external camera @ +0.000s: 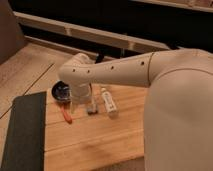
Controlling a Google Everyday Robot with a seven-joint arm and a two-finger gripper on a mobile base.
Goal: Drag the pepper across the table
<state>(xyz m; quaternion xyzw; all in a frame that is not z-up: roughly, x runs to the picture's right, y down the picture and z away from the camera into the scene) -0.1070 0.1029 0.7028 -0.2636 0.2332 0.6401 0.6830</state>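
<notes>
The arm's broad white shell (pixel 177 110) fills the right side closest to the camera and hides the table's right edge. From there its forearm reaches left and away over the table (pixel 95 142), a light plank top. The gripper (pixel 80 99) hangs from the wrist above the far-left part of the table. It is partly open, but how high its tip is above the surface I cannot tell, nor whether it touches anything. The pepper (pixel 66 114) lies flat close to the left edge, just beside the gripper, to its left and a little toward the near edge. Its long axis runs diagonally, the far end toward the left edge and the near end toward the table's middle. A dark bowl (pixel 61 91) sits at the far-left corner. A white bottle (pixel 109 103) lies to the gripper's right. The gripper would probably have to shift left and nearer to meet the pepper.
</notes>
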